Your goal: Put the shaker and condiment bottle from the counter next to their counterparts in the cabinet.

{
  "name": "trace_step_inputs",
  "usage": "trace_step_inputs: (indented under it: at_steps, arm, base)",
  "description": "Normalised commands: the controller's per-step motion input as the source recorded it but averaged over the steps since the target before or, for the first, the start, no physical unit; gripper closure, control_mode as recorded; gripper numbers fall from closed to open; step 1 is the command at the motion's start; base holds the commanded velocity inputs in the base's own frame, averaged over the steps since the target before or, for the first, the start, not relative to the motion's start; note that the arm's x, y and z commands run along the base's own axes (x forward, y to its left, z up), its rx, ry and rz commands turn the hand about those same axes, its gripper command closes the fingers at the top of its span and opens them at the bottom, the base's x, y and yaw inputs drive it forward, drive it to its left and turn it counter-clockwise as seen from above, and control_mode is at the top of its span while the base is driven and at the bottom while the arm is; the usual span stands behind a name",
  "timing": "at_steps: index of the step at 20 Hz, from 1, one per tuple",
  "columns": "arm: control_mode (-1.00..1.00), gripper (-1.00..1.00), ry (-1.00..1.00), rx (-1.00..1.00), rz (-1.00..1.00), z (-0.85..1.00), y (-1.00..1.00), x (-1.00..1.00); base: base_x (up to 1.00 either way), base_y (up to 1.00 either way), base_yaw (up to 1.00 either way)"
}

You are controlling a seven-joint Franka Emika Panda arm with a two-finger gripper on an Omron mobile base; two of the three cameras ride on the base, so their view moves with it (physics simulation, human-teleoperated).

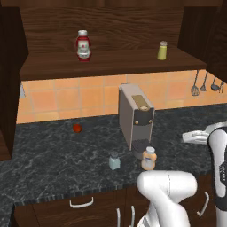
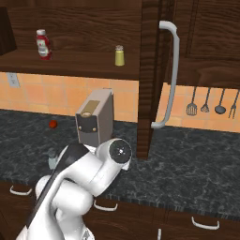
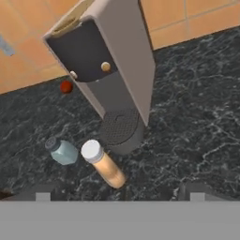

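Honestly, the hand hangs wide open and empty, off to the right of the condiment bottle, with the shaker just beside it on the worktop. Bottle looks light, rigid, a bit slick; best pinched mid-body below the cap.

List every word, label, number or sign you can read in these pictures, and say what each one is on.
No text can be read.
Red sauce bottle on the cabinet shelf: white label, print too blurred to read.
Condiment bottle on the counter: pale label, nothing legible.
Shaker, yellow-green shaker and coffee machine: no lettering visible.
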Motion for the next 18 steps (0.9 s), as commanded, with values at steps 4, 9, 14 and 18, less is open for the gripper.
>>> trace_step_inputs:
  at_steps: [4, 9, 14, 18]
  arm:
    - [-1.00, -1.00, -0.30, 0.17, 0.00, -0.98, 0.00, -0.42]
    - [-1.00, -1.00, -0.11, 0.08, 0.21, -0.44, 0.01, 0.52]
    - [-1.00, -1.00, -0.37, 0.24, 0.53, -0.36, -0.24, 0.15]
    - [-1.00, -1.00, -0.40, 0.27, 0.62, 0.12, -0.74, 0.00]
  base:
    - [0.00, 0.00, 0.00]
    - [0.00, 0.00, 0.00]
    - [0.00, 0.00, 0.00]
    - [0.00, 0.00, 0.00]
